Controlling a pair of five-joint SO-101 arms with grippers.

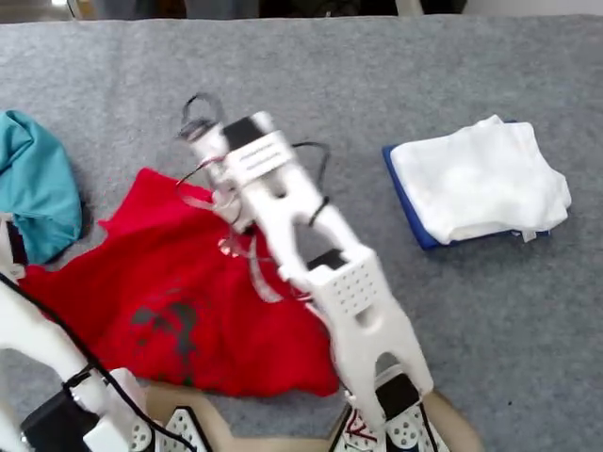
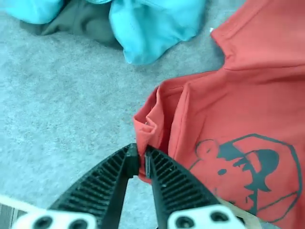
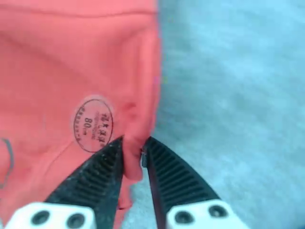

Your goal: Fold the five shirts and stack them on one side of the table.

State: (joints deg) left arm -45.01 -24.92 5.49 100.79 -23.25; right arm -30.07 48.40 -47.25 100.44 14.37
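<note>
Left gripper (image 2: 141, 161) is pinched nearly closed on a bunched edge of the red shirt (image 2: 238, 95), right gripper (image 3: 133, 149) nips another edge, shirt spread front-left on the table (image 1: 424, 85); light, limp cloth, probably sags, so 2 edge holds suit.

red shirt (image 1: 141, 273): dark graphic | teal shirt (image 1: 38, 188) | white shirt (image 1: 476, 179) | blue shirt (image 1: 411, 209)

You've got a grey felt table (image 1: 377, 85). The red shirt (image 1: 170, 292) lies spread on it, its edges at your left gripper (image 2: 141, 152) & right gripper (image 3: 133, 143). The teal shirt (image 1: 38, 184) w/ a dark garment (image 2: 81, 24) lies just beyond the left gripper. The folded blue shirt (image 1: 399, 188) lies well apart from the right gripper, on the side away from the left one, w/ a white shirt (image 1: 476, 179) on top.
</note>
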